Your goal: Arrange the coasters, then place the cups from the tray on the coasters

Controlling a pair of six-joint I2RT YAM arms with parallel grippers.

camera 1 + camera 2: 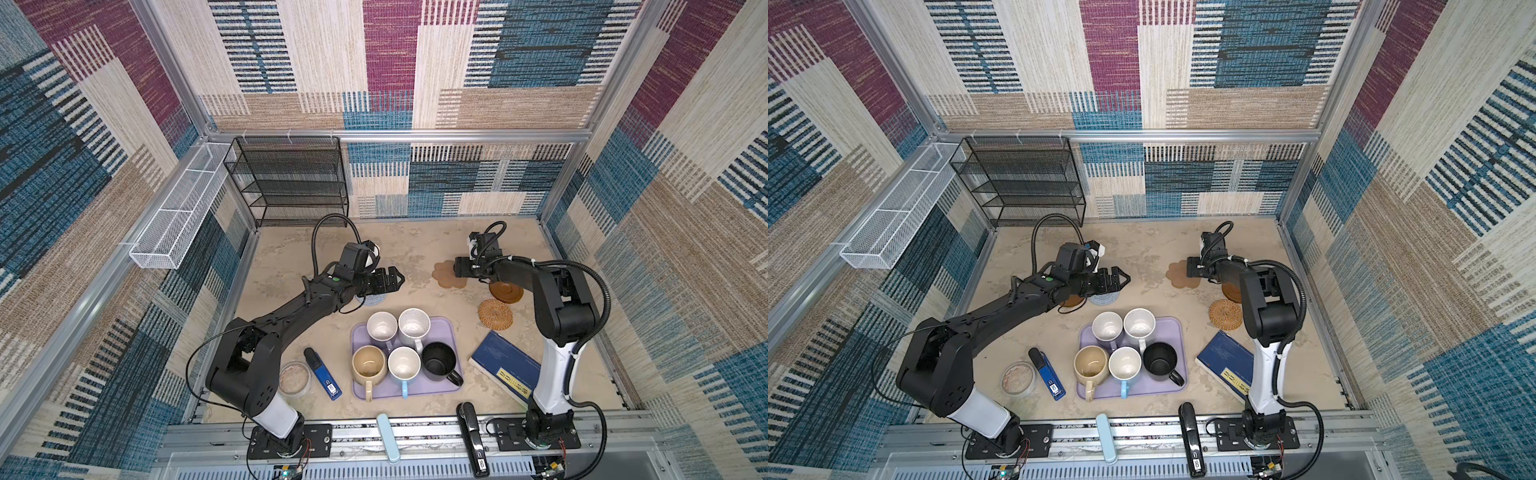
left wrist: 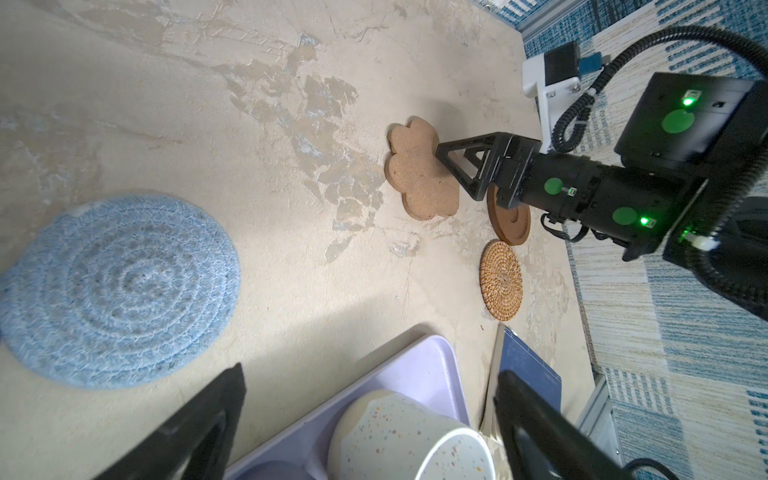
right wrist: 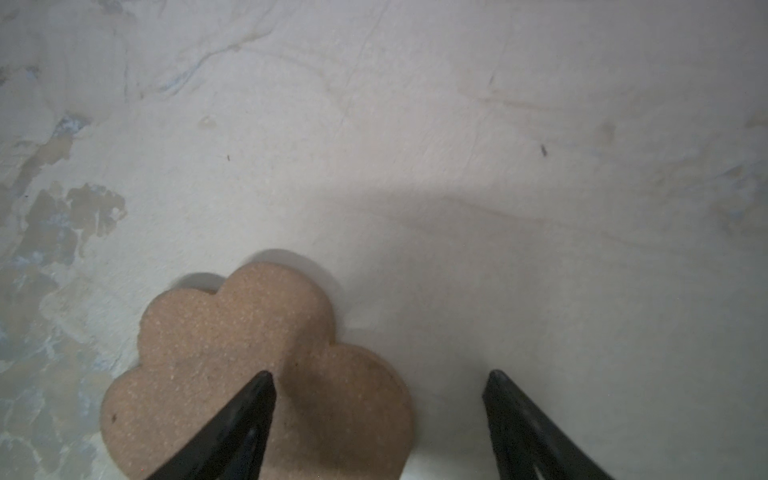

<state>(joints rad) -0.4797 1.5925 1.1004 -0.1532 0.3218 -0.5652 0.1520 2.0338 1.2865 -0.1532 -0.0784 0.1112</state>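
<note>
Mottled beige table [image 1: 415,245] inside a cell with woven patchwork walls. Left gripper [image 2: 370,372], jaws wide apart and empty, hovers near the pale blue coaster [image 2: 120,291]. Right gripper [image 3: 379,373], jaws apart, has one fingertip over the flower-shaped coaster [image 3: 232,332], which lies flat on the table. Wooden disc coaster [image 2: 513,224] and rattan coaster [image 2: 500,280] lie close by. All five cups [image 1: 382,326] stand on the lavender tray [image 1: 446,330].
</note>
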